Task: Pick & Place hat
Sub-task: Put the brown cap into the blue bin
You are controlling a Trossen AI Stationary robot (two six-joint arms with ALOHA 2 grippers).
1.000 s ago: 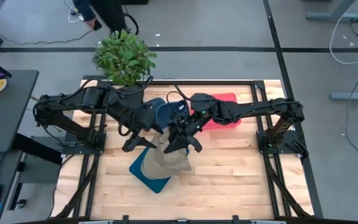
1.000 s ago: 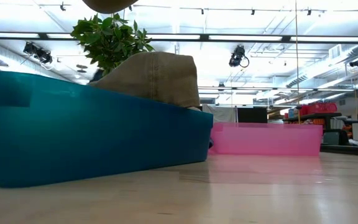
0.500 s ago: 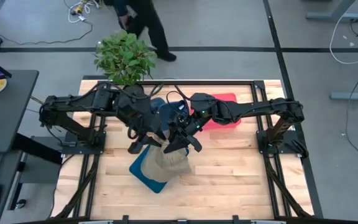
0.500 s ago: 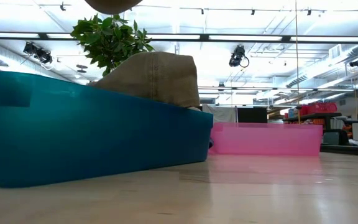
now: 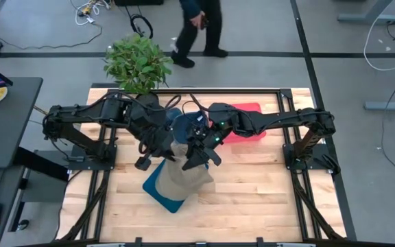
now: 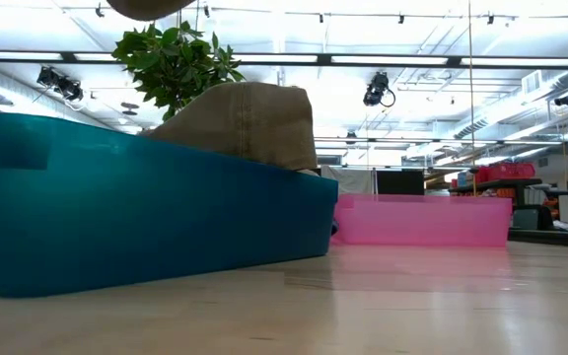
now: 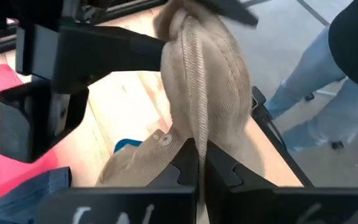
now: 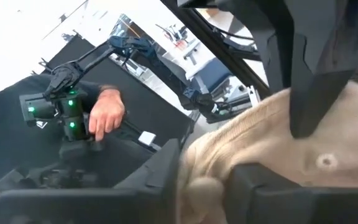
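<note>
Left gripper (image 5: 145, 159) has closed in above the bin (image 5: 158, 189); both jaws, right gripper (image 5: 199, 159) too, pinch the hat (image 7: 205, 87) aloft for placing.

A robotics lab: a wooden bench (image 5: 252, 192) framed in black rails, cables (image 5: 389, 34) across the grey floor, ceiling strip lights (image 6: 402, 60), another robot arm (image 8: 86, 59) beyond.

Tan hat (image 5: 187, 180), teal bin (image 6: 116, 212), pink bin (image 6: 422, 222)

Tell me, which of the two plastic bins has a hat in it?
The teal bin, nearest the low camera: a tan hat sits up over its rim. The pink bin behind shows no hat.
</note>
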